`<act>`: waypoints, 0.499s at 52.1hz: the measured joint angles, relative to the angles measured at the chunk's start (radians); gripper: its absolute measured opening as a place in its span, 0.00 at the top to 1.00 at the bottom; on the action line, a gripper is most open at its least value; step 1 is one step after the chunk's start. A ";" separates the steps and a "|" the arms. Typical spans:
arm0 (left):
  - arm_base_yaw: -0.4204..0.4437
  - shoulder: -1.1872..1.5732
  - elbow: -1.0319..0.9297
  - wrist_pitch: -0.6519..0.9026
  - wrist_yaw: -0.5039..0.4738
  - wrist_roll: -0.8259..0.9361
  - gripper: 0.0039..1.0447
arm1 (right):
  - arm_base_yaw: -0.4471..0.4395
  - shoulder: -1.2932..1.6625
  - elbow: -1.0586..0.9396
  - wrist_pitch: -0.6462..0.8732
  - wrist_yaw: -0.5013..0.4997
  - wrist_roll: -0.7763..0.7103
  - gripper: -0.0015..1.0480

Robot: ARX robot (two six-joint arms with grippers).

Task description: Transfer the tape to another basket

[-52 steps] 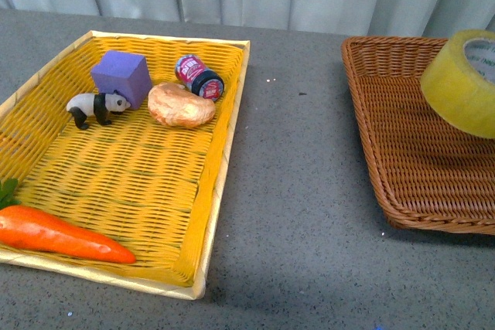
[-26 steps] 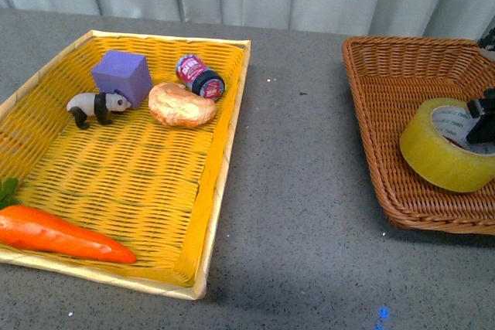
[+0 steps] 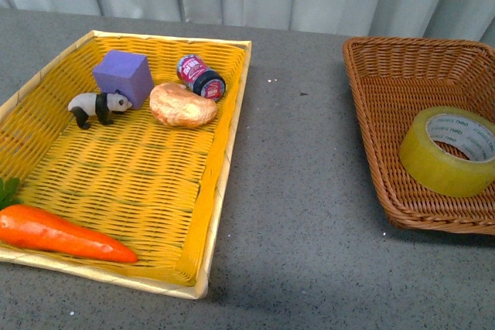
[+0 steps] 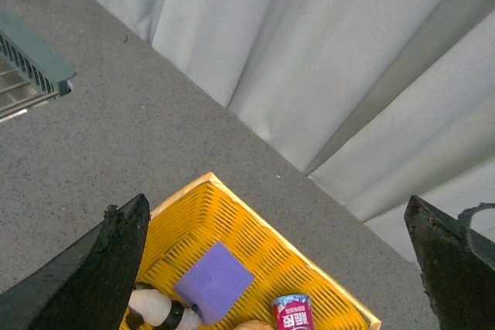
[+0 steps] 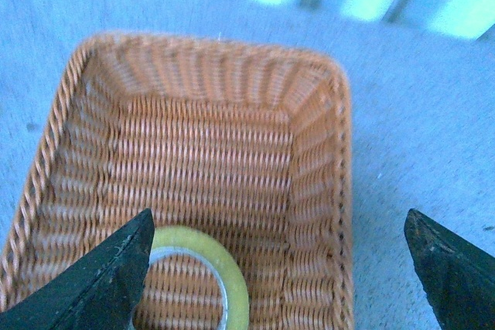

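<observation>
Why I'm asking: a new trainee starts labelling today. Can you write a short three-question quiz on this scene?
1. True or false: the tape lies inside the brown wicker basket.
2. In the front view, which thing in the yellow tray basket lies nearest the robot? A. carrot B. panda figure C. purple block
3. Fill in: the right gripper has its jaws ____ (open or shut).

Key: 1 true; 2 A; 3 open.
</observation>
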 joint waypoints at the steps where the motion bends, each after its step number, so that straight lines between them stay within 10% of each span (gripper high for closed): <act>1: 0.004 -0.007 -0.014 0.031 0.039 0.021 0.10 | 0.000 -0.014 -0.024 0.051 -0.001 0.010 0.13; 6: 0.029 -0.081 -0.182 0.319 0.324 0.244 0.25 | 0.017 -0.133 -0.257 0.498 0.027 0.087 0.28; 11: 0.038 -0.154 -0.319 0.449 0.411 0.389 0.39 | 0.053 -0.284 -0.443 0.684 0.066 0.121 0.41; 26: 0.040 -0.383 -0.620 0.514 0.408 0.504 0.84 | 0.132 -0.890 -0.768 0.413 0.117 0.142 0.86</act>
